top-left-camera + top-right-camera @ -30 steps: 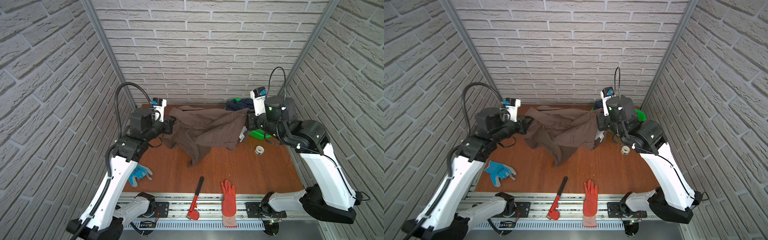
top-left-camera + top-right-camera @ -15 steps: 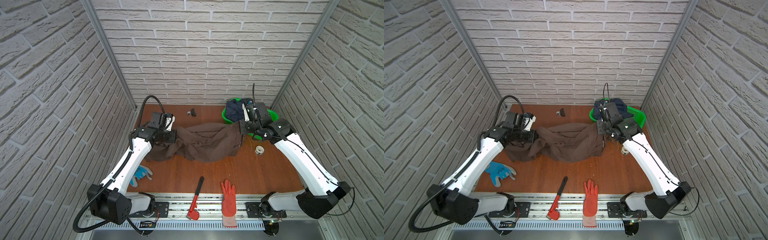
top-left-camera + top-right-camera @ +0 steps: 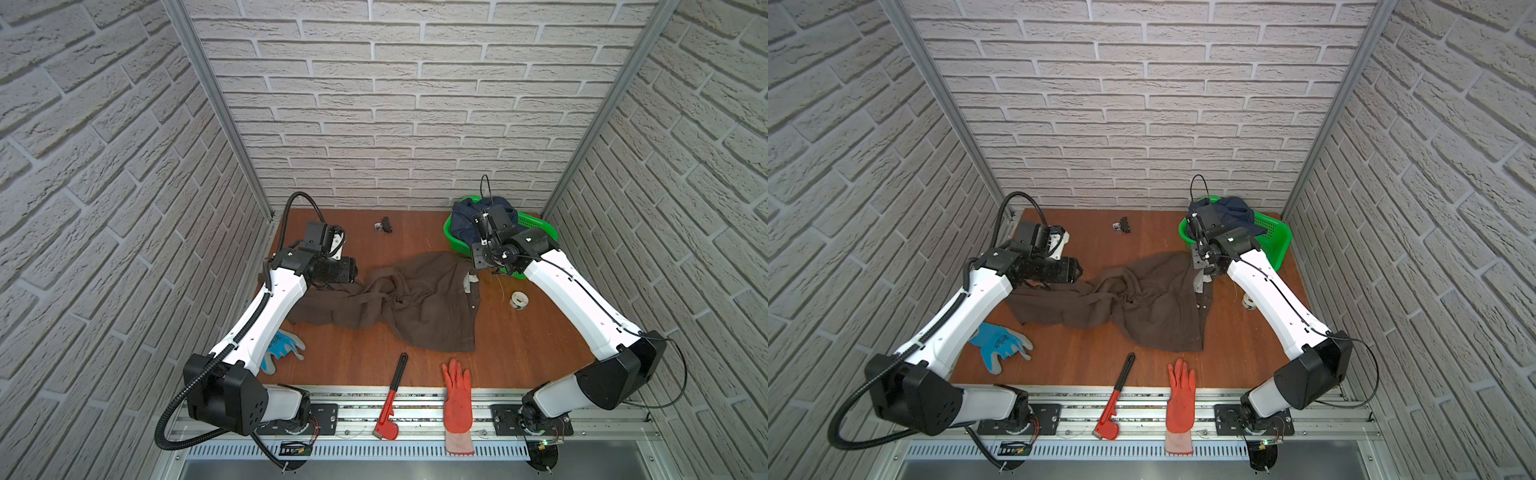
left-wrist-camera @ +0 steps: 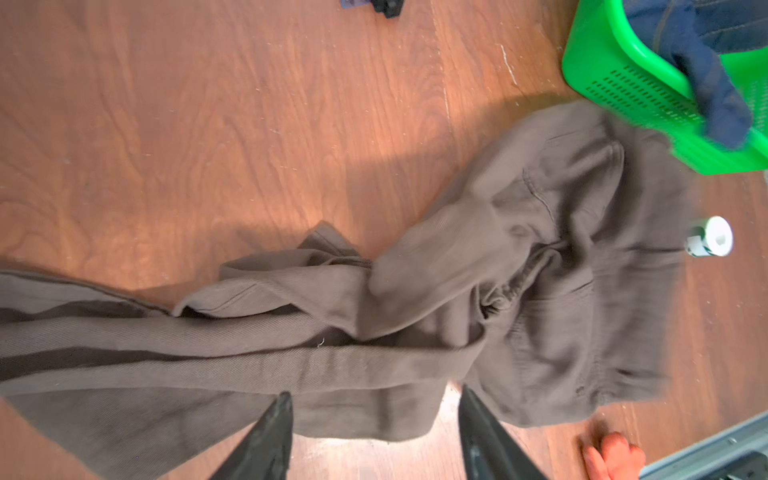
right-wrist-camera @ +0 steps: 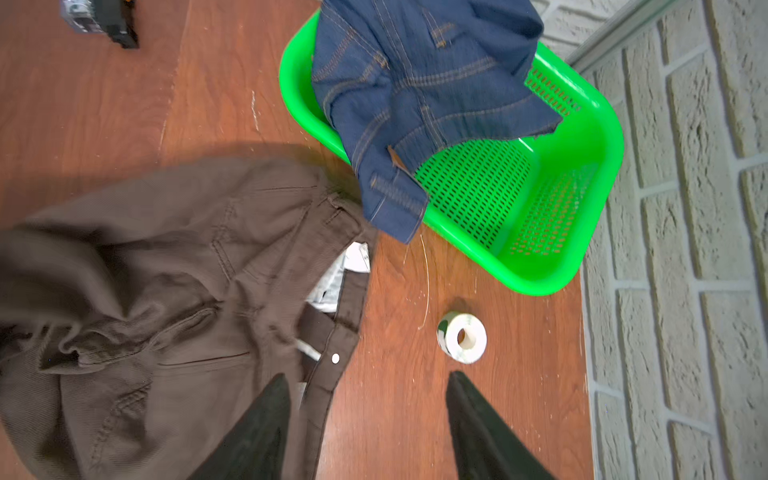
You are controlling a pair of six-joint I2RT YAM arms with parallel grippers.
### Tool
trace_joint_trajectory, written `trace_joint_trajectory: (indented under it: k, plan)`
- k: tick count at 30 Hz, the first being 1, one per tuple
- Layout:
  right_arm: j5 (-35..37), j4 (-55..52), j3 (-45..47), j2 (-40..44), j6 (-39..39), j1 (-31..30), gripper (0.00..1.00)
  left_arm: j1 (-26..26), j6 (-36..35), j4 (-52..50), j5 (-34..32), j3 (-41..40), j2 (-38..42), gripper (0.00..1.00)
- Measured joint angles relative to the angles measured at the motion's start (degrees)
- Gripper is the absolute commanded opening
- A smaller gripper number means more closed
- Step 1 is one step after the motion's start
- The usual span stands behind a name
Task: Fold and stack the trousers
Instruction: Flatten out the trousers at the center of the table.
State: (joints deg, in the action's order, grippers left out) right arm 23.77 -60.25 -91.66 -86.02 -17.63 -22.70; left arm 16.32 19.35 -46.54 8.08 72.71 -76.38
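Your left end effector (image 4: pixel 374 392) shows its 2 fingers (image 4: pixel 274 436) spread in the left wrist view, gripping nothing, above the crumpled brown trousers (image 4: pixel 415 332) on the bench (image 4: pixel 166 124). Your right wrist view has the right end effector (image 5: pixel 368 376) spread too, 1 finger over the waistband, a tape roll (image 5: pixel 461 336) just beside. In both top views the trousers lie bunched mid-bench, waistband near the green basket (image 3: pixel 1273 243), a red wrench (image 3: pixel 392 395) at the front edge.

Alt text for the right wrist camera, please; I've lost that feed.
The right gripper hangs open, empty, over the waistband of the crumpled brown trousers on the wooden table. Nearby sit a white tape roll and a green basket with blue jeans draped over its rim.
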Motion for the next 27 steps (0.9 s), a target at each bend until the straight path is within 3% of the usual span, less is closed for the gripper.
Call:
trace_joint_trajectory:
  k: [5, 11, 17, 27]
  plan:
    - [-4.8, 0.8, 6.6, 7.5, -4.6, 0.0, 0.72, 0.0, 1.4, 0.3, -0.3, -2.9, 7.5, 0.68]
    - [-11.6, 0.9, 23.9, 15.9, -16.0, -1.7, 0.72, 0.0, 5.4, 1.2, 1.0, -14.4, 16.3, 0.70]
    - [-16.4, 2.9, 40.0, 18.1, -26.6, -4.2, 0.72, 0.0, 10.2, 1.6, 1.8, -23.5, 18.6, 0.74]
    - [-22.7, 13.9, 52.8, 20.1, -37.7, -6.6, 0.72, 0.0, 14.1, 5.4, 2.1, -26.0, 20.1, 0.80]
